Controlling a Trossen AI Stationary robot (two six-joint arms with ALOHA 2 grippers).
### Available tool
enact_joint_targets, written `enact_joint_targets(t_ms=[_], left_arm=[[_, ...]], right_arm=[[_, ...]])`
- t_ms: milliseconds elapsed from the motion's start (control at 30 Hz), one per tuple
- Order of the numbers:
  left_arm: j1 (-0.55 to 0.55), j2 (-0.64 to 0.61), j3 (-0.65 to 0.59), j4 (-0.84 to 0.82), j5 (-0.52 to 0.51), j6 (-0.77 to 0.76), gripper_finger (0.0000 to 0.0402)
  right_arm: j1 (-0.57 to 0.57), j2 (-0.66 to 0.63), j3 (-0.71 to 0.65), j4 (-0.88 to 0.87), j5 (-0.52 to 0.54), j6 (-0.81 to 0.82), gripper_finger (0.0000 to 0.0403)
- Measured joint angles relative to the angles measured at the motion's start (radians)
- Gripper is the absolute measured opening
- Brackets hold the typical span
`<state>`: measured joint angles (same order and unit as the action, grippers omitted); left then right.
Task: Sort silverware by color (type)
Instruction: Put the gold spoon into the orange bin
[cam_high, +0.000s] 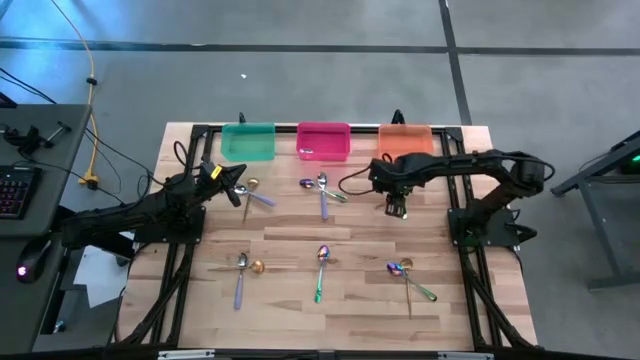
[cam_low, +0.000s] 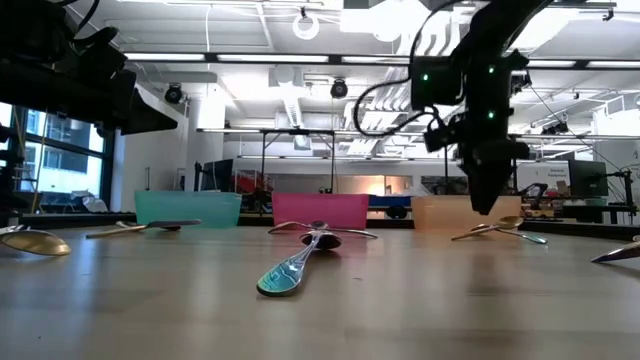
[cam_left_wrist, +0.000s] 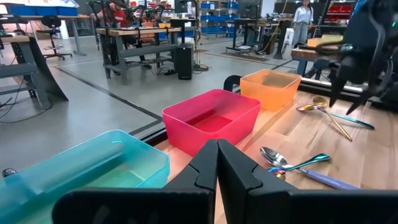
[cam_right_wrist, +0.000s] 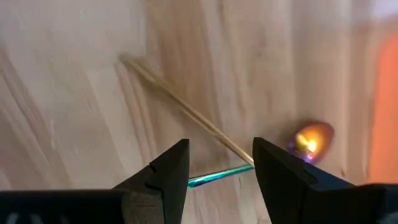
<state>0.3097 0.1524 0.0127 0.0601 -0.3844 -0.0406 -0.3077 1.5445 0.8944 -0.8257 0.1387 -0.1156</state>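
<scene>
2 slim spoons, a gold-handled spoon (cam_right_wrist: 186, 112) and a green-iridescent spoon (cam_right_wrist: 214, 176), lie crossed under the open right gripper (cam_right_wrist: 219, 163), near the orange plastic bin (cam_high: 405, 140) at the wooden worktop's (cam_high: 350, 240) far edge; the left gripper (cam_left_wrist: 217, 163) is closed, empty.

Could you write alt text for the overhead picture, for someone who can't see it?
Seen from above, two dark robot arms work over a wooden table scattered with small spoons; the right claw hangs open near the orange bin. Teal and pink bins sit beside it along the far edge.
</scene>
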Motion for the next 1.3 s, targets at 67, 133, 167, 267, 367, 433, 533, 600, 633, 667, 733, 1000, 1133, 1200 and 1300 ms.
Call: enact_joint_targets(t_ms=[67,133,167,267,367,433,533,600,633,667,733,1000,1133,1200,1300], left_arm=[[0.0,0.0,0.0,0.0,0.0,0.0,0.0],[0.0,0.0,0.0,0.0,0.0,0.0,0.0],[0.0,0.0,0.0,0.0,0.0,0.0,0.0],[0.0,0.0,0.0,0.0,0.0,0.0,0.0],[0.0,0.0,0.0,0.0,0.0,0.0,0.0],[0.0,0.0,0.0,0.0,0.0,0.0,0.0],[0.0,0.0,0.0,0.0,0.0,0.0,0.0],[0.0,0.0,0.0,0.0,0.0,0.0,0.0],[0.0,0.0,0.0,0.0,0.0,0.0,0.0],[0.0,0.0,0.0,0.0,0.0,0.0,0.0],[0.0,0.0,0.0,0.0,0.0,0.0,0.0],[0.0,0.0,0.0,0.0,0.0,0.0,0.0],[0.0,0.0,0.0,0.0,0.0,0.0,0.0],[0.0,0.0,0.0,0.0,0.0,0.0,0.0],[0.0,0.0,0.0,0.0,0.0,0.0,0.0]], right_arm=[[0.0,0.034,0.0,0.001,0.007,-0.037,0.0161],[0.0,0.067,0.0,0.007,0.012,-0.064,0.016],[0.0,0.082,0.0,0.01,0.014,-0.076,0.0158],[-0.002,0.119,0.0,0.027,0.019,-0.097,0.0142],[-0.002,0.144,0.003,0.038,0.02,-0.114,0.0114],[-0.001,0.157,0.006,0.038,0.018,-0.128,0.009],[-0.001,0.169,0.006,0.04,0.0,-0.137,0.0054],[-0.001,0.17,0.005,0.04,-0.001,-0.139,0.003],[-0.001,0.17,0.005,0.04,-0.002,-0.135,0.0019],[0.0,0.17,0.005,0.04,-0.002,-0.129,0.001],[0.0,0.17,0.005,0.04,-0.002,-0.115,0.0005],[-0.002,0.169,0.094,-0.004,0.006,-0.031,0.0003],[-0.012,0.153,0.171,-0.057,0.001,-0.015,0.0001],[-0.028,0.133,0.219,-0.074,0.004,-0.015,0.0001],[-0.078,0.11,0.286,-0.138,0.043,-0.018,0.0001]])
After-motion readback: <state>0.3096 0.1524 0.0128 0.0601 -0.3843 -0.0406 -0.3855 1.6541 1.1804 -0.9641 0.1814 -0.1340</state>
